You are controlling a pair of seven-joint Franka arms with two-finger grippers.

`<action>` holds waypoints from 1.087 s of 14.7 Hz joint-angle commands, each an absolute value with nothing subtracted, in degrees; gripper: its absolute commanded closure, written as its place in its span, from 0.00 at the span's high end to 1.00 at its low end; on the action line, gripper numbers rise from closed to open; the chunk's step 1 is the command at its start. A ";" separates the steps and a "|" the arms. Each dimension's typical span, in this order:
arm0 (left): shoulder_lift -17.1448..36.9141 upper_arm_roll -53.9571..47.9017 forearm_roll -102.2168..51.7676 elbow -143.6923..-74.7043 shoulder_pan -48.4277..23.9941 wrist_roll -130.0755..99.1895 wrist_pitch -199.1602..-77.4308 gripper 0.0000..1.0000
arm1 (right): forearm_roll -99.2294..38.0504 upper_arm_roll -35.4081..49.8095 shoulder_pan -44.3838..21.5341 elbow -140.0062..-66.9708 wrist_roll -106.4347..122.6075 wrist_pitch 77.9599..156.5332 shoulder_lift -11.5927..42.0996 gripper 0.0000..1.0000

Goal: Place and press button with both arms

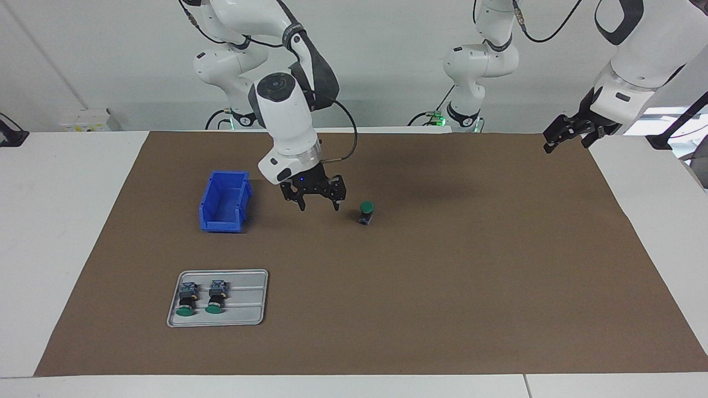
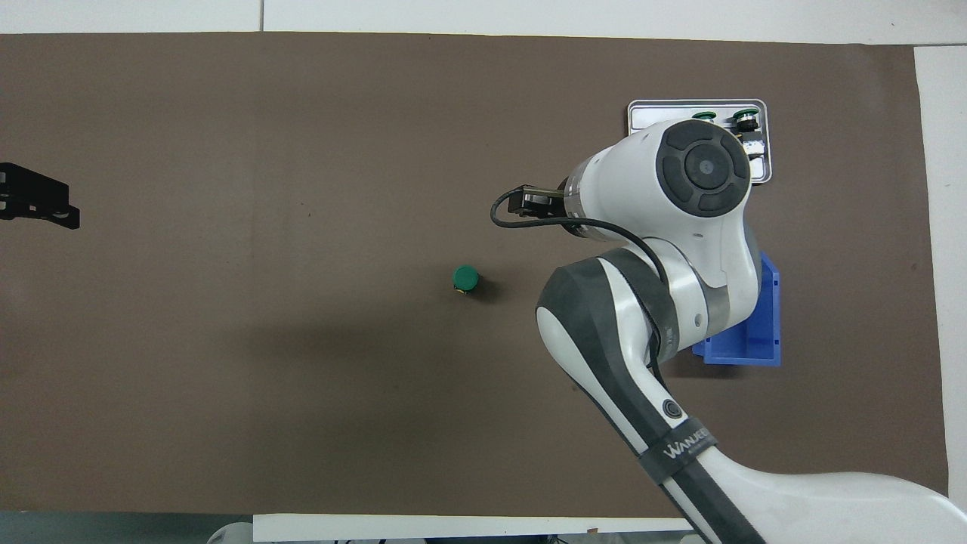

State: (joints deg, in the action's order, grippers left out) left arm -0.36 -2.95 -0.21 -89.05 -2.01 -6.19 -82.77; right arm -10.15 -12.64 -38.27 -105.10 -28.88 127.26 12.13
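Nearest the robots, the right gripper (image 1: 319,203) hangs well above the brown mat (image 1: 442,287) with its two fingers (image 1: 301,203) spread wide and nothing between them, touching nothing. Just beside it, toward the left arm's end of the table, the button (image 1: 365,212) stands upright on the mat, green cap up, apart from the fingers and clear of them; in the overhead view the button (image 2: 465,279) shows mostly as a green disc, while the right arm's wrist housing covers its own gripper there. On the gripper's other flank, toward the right arm's end of the table, sits a blue bin (image 1: 225,201), partly covered by the arm in the overhead view. The left gripper (image 1: 569,134) waits raised at the mat's edge at its own end of the table, cut off at the frame edge from above; its fingers are apart. Farther from the robots, a grey tray (image 1: 243,315) carries two more buttons (image 1: 201,298) lying on their sides, side by side, green caps pointing away from the robots.
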 commanded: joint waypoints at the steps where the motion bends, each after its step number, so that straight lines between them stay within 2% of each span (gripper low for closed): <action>1: -0.88 -2.46 -1.75 -89.56 -2.46 -5.10 -81.83 1.00 | -11.08 -8.54 -38.32 -102.66 -28.57 128.93 16.25 0.93; 4: -1.93 -2.90 -1.76 -91.49 -2.37 -4.92 -82.53 1.00 | -10.20 -4.32 -38.41 -102.48 -28.48 127.89 17.23 0.93; 8: -1.58 -2.72 -1.76 -92.02 -2.64 -4.92 -82.79 1.00 | -8.70 -3.78 -38.50 -102.22 -26.46 124.98 17.49 0.90; 9: -1.32 -2.81 -1.76 -92.02 -2.64 -5.18 -82.79 1.00 | -7.57 -3.43 -39.45 -100.82 -26.37 124.72 19.49 0.89; 12: -1.41 -2.72 -1.76 -92.11 -2.02 -5.54 -82.36 1.00 | -6.33 -3.34 -41.39 -99.76 -26.89 126.03 23.28 0.87; 16: -1.41 -2.72 -1.67 -92.11 -1.93 -5.80 -82.44 1.00 | -6.42 -3.34 -42.01 -100.28 -27.07 128.06 23.64 0.86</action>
